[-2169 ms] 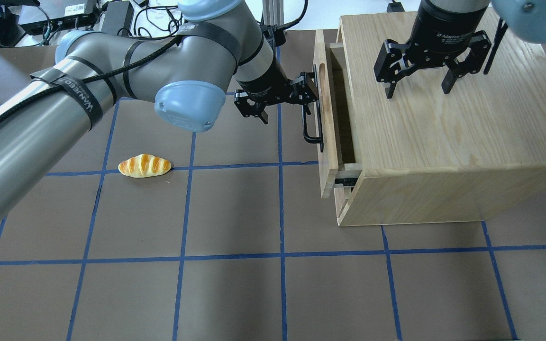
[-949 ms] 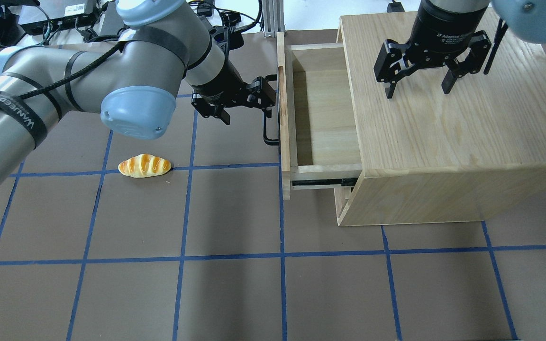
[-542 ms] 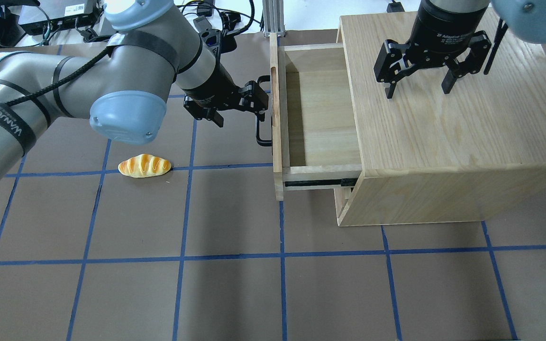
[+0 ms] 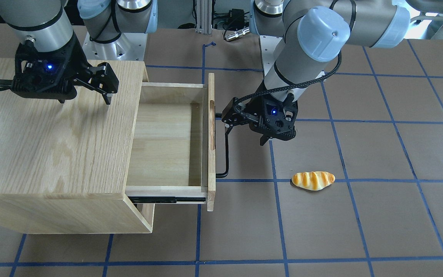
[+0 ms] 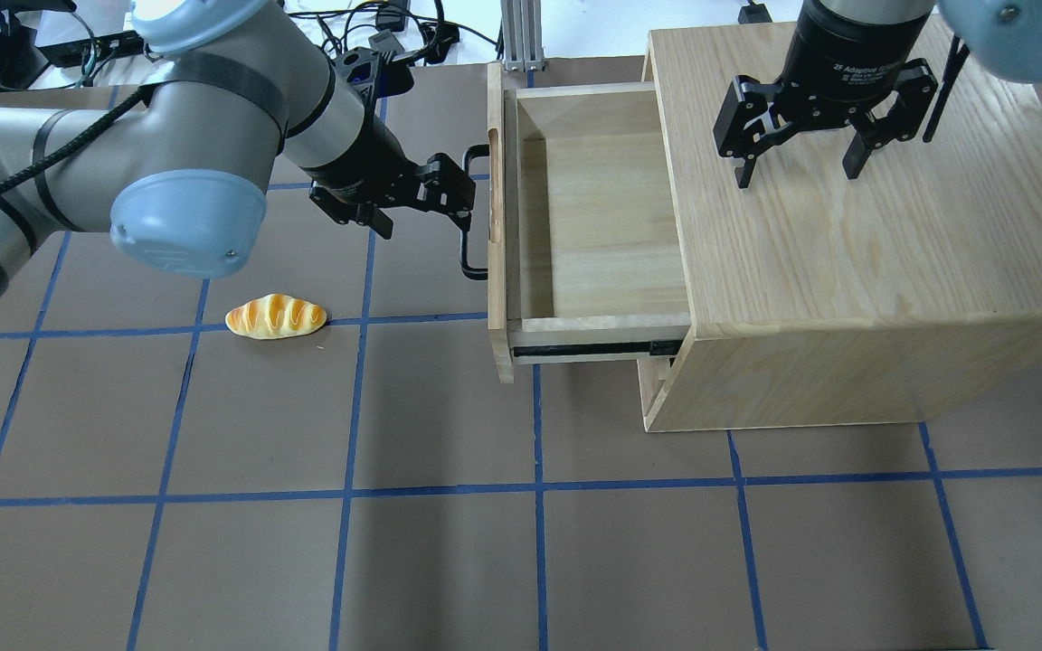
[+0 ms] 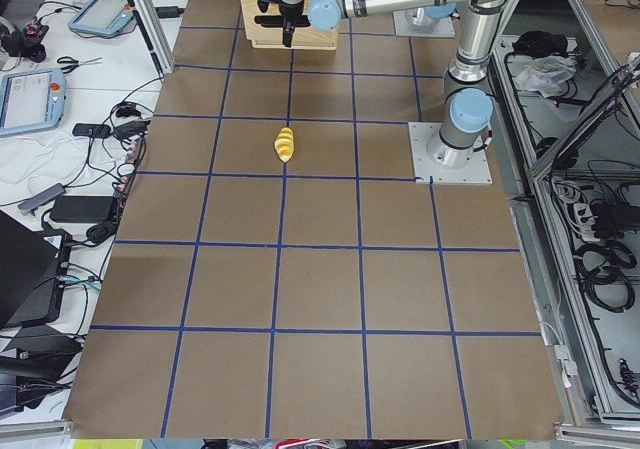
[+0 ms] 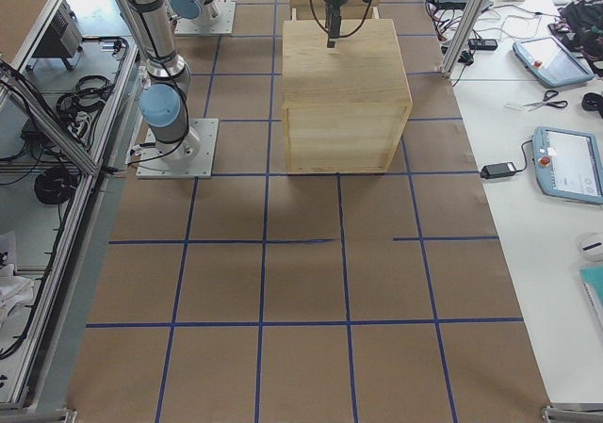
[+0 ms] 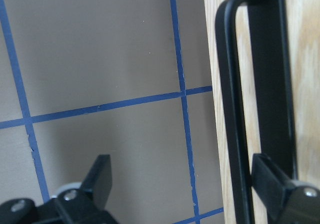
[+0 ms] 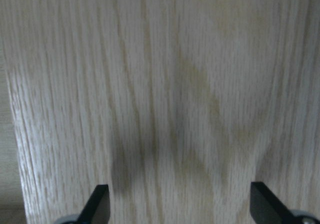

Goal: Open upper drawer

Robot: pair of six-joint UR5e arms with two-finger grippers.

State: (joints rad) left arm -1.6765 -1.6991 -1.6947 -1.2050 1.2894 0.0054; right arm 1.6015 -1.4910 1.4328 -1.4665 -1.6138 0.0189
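The upper drawer (image 5: 496, 271) of the pale-wood cabinet (image 5: 847, 271) stands pulled far out, and its inside is empty. Its black bar handle (image 5: 464, 258) faces left. My left gripper (image 5: 421, 212) is open, with one finger (image 8: 272, 179) hooked between the handle (image 8: 232, 109) and the drawer front, the other out over the mat. In the front view the left gripper (image 4: 244, 134) sits beside the handle (image 4: 227, 154) and the drawer front (image 4: 210, 161). My right gripper (image 5: 799, 172) is open and empty, fingers pointing down at the cabinet top (image 9: 165, 84).
A toy bread loaf (image 5: 275, 316) lies on the brown mat left of the drawer; it also shows in the front view (image 4: 313, 180). The plain lower front panel (image 4: 148, 215) stays under the open drawer. Cables and boxes (image 5: 123, 32) line the far table edge.
My left gripper has moved left with the handle hooked, and the upper drawer has slid from barely open to far out. The right gripper, cabinet and bread have not moved.
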